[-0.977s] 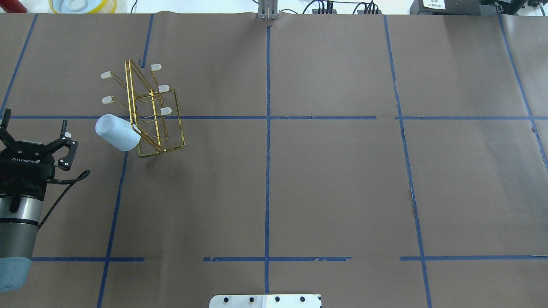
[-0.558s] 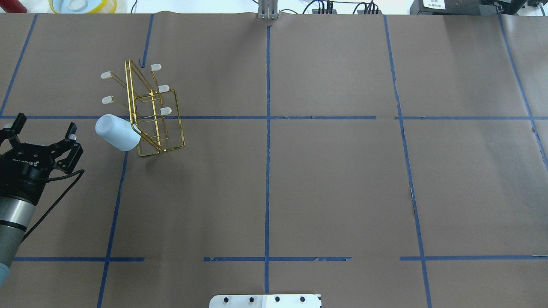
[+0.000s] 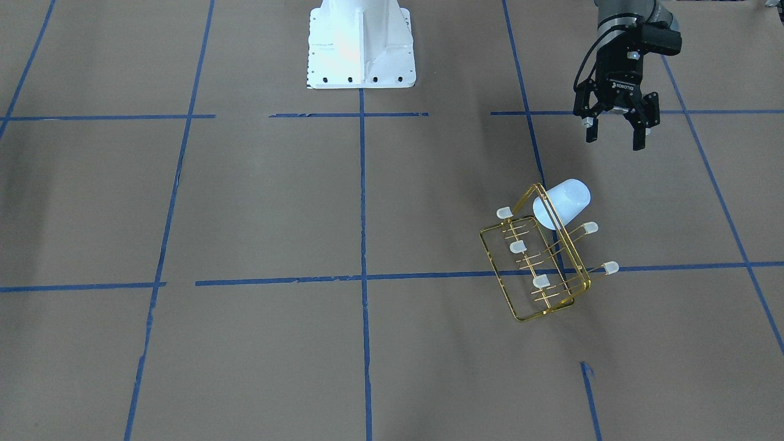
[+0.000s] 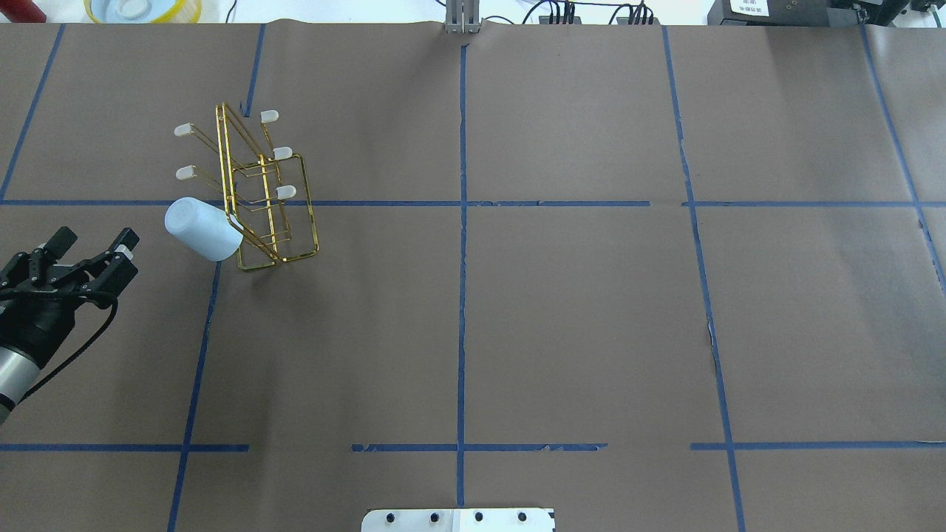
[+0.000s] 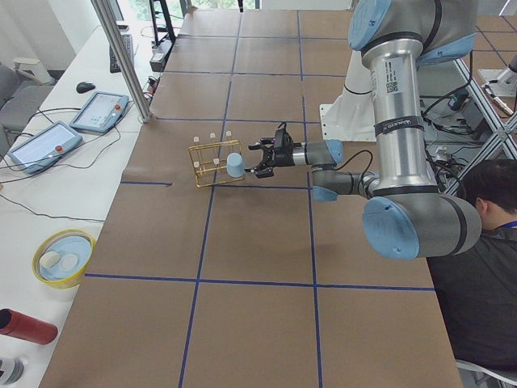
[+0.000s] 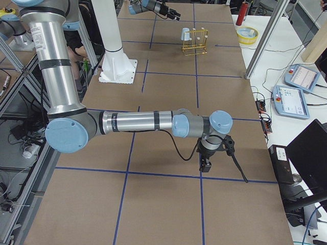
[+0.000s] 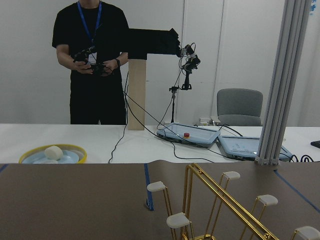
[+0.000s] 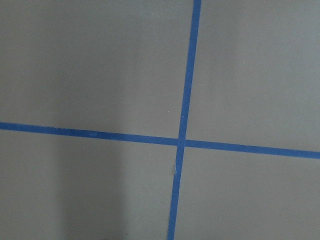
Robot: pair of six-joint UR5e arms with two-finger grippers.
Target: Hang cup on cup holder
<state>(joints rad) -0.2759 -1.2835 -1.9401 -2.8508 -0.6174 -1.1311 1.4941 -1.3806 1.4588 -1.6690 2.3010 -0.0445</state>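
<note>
While brown paper [image 4: 576, 318] marked off by blue tape lines [image 4: 462, 295] covers the whole table, a white side bench holds a yellow bowl [image 5: 63, 257], a red bottle [image 5: 24, 326] and control tablets [image 5: 40, 145]. A man in black [image 7: 95, 65] stands beyond the far edge. The cup [image 4: 201, 229] hangs tilted on the rack's [image 4: 259, 185] nearest left-side prong, its base pointing outward. The left gripper [image 4: 94, 240] hovers near the cup, spread and empty. The right gripper [image 6: 205, 164], far off over bare paper, is spread. Since a second ago the left gripper has swung round toward the cup; cup and rack have not moved.
</note>
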